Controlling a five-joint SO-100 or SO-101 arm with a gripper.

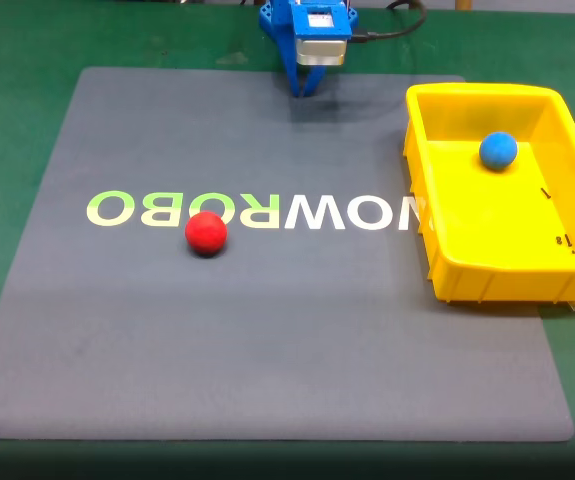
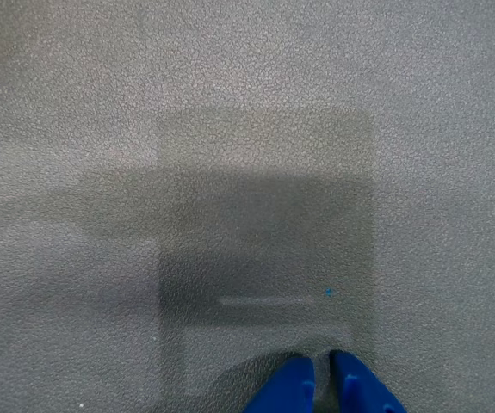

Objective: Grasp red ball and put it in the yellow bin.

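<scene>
**Red ball on the mat, gripper nearly closed at the far edge**

In the fixed view the red ball (image 1: 206, 233) lies on the grey mat (image 1: 267, 330), left of centre, touching the lower edge of the pale "ROBO" lettering (image 1: 257, 210). The yellow bin (image 1: 437, 240) stands at the mat's right side, well apart from the red ball, with a blue ball (image 1: 498, 150) inside near its far wall. The blue arm (image 1: 307, 40) sits at the top, its gripper (image 1: 304, 92) pointing down at the mat's far edge. In the wrist view the gripper (image 2: 322, 379) shows two blue fingertips with only a thin slit between them, holding nothing, seemingly just above the textured mat and its own shadow (image 2: 264, 258). A green table (image 1: 17, 60) surrounds the mat.
</scene>
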